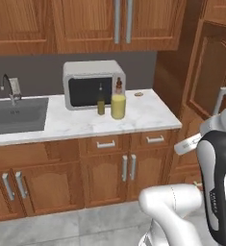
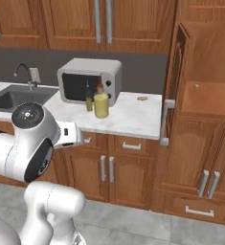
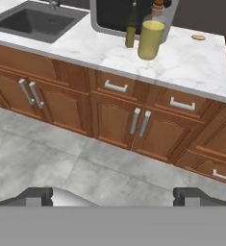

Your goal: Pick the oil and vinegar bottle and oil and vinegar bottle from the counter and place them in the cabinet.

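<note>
— Marble, white with grey veins: that is the counter [image 1: 148, 115], is it?

— Yes, over reddish-brown wooden base cupboards [image 1: 105, 175] with grey bar handles. A dark sink [image 1: 16, 115] is sunk into its left end, with a curved tap [image 1: 7, 86] behind it against a grey back wall. The floor [image 3: 61, 158] is pale grey tile.

— And where do the bottles stand?

— Both on the counter, right in front of the silver microwave [image 1: 93, 82]. The squat clear bottle [image 1: 118, 103] with pale yellow liquid and a brown neck is on the right; the slim olive-green bottle [image 1: 101, 103] is just beside it on the left. Both are upright. A small brown round thing [image 2: 142, 98] lies farther right, near the back wall.

— The cabinet?

— The tall cabinet [image 2: 205, 95] rises at the right end of the counter. Its door [image 2: 174, 81] is swung open, grey bar handle [image 2: 165, 122] showing, and a deep wooden shelf is bare to view inside. More wooden wall cupboards [image 1: 85, 21] hang above the counter.

— What of the gripper?

— The gripper [image 3: 114, 196] is spread wide with nothing between its finger tips, well apart from the bottles and out over the floor, facing the cupboard fronts.
</note>
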You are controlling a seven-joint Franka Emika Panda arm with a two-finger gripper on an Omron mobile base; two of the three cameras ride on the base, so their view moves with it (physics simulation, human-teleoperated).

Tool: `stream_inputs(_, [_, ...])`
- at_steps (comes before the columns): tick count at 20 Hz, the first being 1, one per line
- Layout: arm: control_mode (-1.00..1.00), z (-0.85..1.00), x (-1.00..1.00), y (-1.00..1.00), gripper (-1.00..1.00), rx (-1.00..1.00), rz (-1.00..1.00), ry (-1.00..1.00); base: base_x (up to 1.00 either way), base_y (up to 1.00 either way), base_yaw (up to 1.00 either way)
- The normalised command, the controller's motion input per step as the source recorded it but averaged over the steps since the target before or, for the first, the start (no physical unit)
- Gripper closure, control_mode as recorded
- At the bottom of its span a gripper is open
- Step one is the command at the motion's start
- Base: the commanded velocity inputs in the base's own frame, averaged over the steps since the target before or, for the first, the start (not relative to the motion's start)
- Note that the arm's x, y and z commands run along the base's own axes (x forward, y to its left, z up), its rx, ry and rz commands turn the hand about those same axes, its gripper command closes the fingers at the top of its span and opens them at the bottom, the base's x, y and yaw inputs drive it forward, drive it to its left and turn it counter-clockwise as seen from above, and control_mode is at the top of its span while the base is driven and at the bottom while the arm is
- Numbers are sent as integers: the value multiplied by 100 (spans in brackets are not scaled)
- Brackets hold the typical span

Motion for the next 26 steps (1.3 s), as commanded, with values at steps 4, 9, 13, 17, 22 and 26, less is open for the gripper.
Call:
stream_inputs(4, [100,0,0,0,-100,0,0,0,84,45,-14])
stream_inputs(9, [100,0,0,0,-100,0,0,0,99,31,-16])
stream_inputs(13, [100,0,0,0,-100,0,0,0,93,-1,-18])
stream_inputs(17, [100,0,0,0,-100,0,0,0,52,-36,-6])
stream_inputs(22, [100,0,0,0,-100,0,0,0,0,-3,0])
stream_inputs(26, [-100,0,11,0,-100,0,0,0,18,0,0])
